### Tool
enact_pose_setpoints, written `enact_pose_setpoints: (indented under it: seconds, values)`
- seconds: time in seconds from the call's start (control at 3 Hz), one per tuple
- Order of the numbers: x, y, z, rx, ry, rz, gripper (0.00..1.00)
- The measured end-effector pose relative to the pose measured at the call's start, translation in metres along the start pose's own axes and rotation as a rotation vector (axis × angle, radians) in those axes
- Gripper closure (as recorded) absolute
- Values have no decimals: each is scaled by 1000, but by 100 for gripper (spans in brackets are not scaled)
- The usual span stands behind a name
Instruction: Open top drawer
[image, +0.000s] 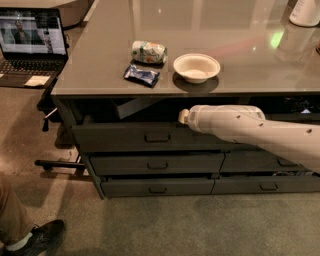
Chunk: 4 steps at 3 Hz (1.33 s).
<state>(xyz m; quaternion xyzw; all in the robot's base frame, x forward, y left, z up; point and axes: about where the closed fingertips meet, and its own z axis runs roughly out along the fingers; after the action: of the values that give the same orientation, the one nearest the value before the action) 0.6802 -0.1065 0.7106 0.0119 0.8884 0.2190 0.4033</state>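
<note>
1. Camera view looks down at a grey counter (100, 50) w/ drawers beneath; the top drawer (115, 137) sits directly under the counter edge, a wide dark-grey front w/ a small loop pull (157, 136) at centre; a dark gap shows above the front, w/ a pale slanted sheet-like thing visible in it, can't tell what it is.
2. White arm (250, 129) comes in from the right, low across the drawer fronts; gripper (184, 116) is at its left tip, at the top drawer's upper edge, up and to the right of the pull and apart from it; it's closed; whether it's gripping anything: can't tell.
3. Lower drawers (157, 163) stack below in two cols., same type of pull, lower fronts.
4. On the counter: a can (148, 52) lying on its side; a blue packet (142, 75) just in front of it, near the edge; a white bowl (196, 67) to their right, upright, approx. above the gripper; a white container (305, 12) at the far right corner, partly cut off.
5. Left of the counter: an open laptop (32, 40), screen lit; a dark shoe (42, 235) at bottom left.
</note>
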Motion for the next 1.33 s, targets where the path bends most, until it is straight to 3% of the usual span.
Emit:
enact_pose_setpoints:
  seconds: [0.67,1.0,1.33]
  values:
    - [8,5,42,-23,47,30,100]
    - [6,5,42,-24,47,30,100]
    - [15,8,57,-44,88,7,100]
